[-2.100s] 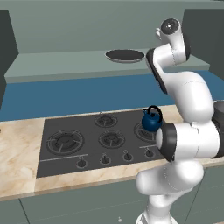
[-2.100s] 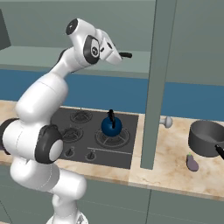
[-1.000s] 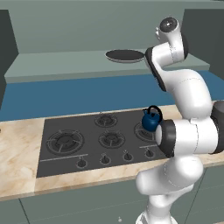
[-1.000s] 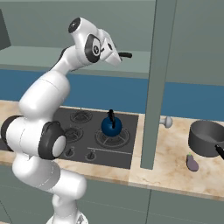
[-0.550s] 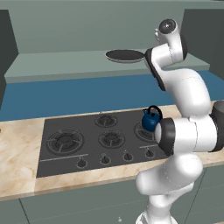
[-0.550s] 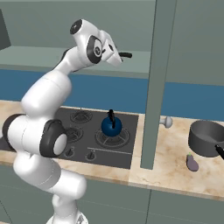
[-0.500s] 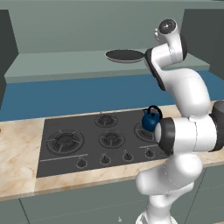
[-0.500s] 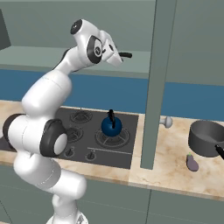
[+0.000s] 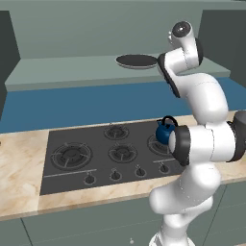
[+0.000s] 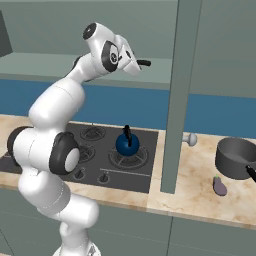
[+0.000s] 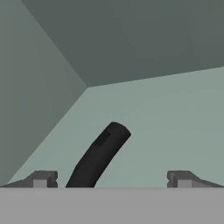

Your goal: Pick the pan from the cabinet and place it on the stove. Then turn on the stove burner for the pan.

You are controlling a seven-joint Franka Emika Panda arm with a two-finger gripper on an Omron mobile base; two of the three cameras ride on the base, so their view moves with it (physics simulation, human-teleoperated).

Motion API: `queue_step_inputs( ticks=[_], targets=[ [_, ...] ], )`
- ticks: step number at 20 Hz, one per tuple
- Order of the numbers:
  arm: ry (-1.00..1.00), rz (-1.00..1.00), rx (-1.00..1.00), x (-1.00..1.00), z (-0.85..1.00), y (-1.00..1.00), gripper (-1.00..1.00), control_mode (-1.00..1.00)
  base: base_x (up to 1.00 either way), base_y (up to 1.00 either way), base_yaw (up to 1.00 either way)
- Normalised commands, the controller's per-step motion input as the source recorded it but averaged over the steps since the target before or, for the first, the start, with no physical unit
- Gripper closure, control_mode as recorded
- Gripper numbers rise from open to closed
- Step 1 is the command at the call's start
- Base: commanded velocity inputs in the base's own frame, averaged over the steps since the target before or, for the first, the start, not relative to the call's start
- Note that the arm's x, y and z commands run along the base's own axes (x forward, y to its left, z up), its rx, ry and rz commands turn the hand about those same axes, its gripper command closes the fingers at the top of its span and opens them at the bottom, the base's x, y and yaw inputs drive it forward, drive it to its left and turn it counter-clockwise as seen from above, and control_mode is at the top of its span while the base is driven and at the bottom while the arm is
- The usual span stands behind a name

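Observation:
The black pan (image 9: 137, 60) lies flat on the shelf of the open cabinet (image 9: 72, 67), above the stove (image 9: 110, 166). Its dark handle (image 10: 144, 63) points toward my hand. In the hand view the handle (image 11: 98, 155) runs up between my fingertips (image 11: 41, 179), nearer the left one and touching neither. My gripper (image 11: 111, 180) is open, level with the shelf at the handle's end. The large left stove burner (image 9: 72, 154) is bare.
A blue kettle (image 9: 166, 130) stands on the right burner below my arm. The cabinet's open door (image 10: 177, 95) hangs edge-on just right of my hand. A dark-grey pot (image 10: 235, 157) and a small eggplant (image 10: 218, 186) sit on the counter to the right.
The hand has crept slightly toward the pan handle. The jaws have stayed open and the pan has not moved.

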Motion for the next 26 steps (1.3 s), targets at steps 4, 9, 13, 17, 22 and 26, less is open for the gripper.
queue_step_inputs(
  ticks=[4, 9, 13, 17, 22, 26],
  targets=[
    [0.0, 0.0, 0.0, 0.12, -0.05, 0.0, -1.0, -1.0, 0.0, 0.0, 0.0],
    [0.0, 0.0, 0.0, 0.13, -0.05, 0.0, -1.0, -1.0, 0.0, 0.0, 0.0],
    [0.0, 0.0, 0.0, 0.13, -0.05, 0.0, -1.0, -1.0, 0.0, 0.0, 0.0],
    [0.0, 0.0, 0.0, 0.13, -0.05, 0.0, -1.0, -1.0, 0.0, 0.0, 0.0],
    [0.0, 0.0, 0.01, 0.12, -0.06, 0.0, -1.0, -1.0, 0.0, 0.0, 0.0],
    [0.0, 0.0, 0.0, 0.11, -0.05, 0.0, -1.0, -1.0, 0.0, 0.0, 0.0]
  ],
)
